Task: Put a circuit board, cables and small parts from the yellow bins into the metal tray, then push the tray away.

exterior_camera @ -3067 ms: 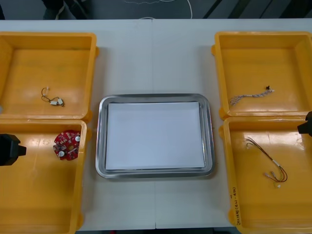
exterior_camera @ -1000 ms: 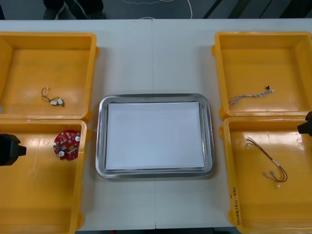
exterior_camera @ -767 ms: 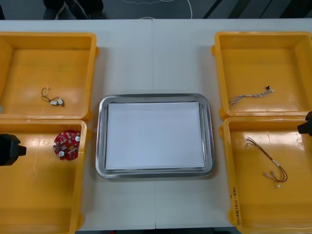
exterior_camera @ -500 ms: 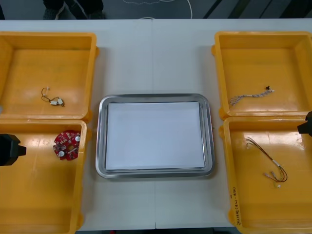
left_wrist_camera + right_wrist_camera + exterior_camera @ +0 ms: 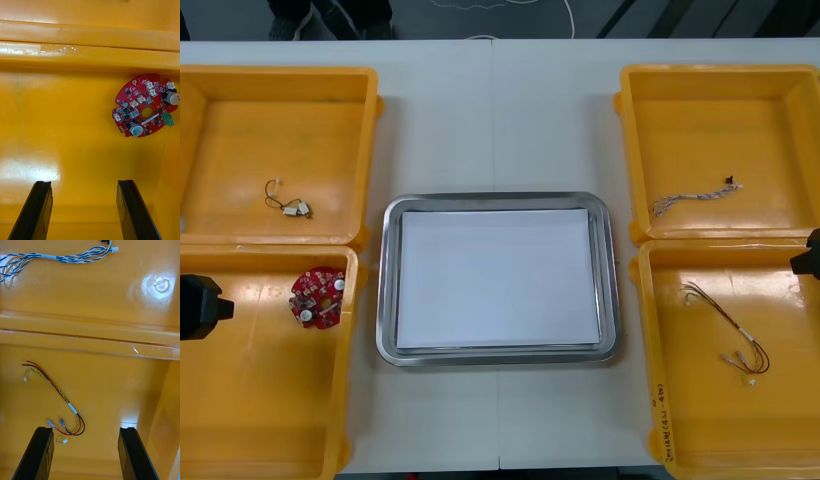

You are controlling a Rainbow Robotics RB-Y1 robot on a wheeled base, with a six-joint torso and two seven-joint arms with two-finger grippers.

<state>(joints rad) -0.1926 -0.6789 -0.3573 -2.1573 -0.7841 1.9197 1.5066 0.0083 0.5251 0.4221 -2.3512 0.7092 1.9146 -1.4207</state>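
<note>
Nothing moved over last 3 s: left gripper (image 5: 83,183) & right gripper (image 5: 85,429), fingers apart, hover in near yellow plastic bins (image 5: 260,400) by round red circuit board (image 5: 317,297) & red-yellow cable (image 5: 52,384); white-lined metal tray (image 5: 385,290) bare, so task unstarted.

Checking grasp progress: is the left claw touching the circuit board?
Apart. The left wrist view shows bare yellow bin floor between the open left claw and the circuit board.
</note>
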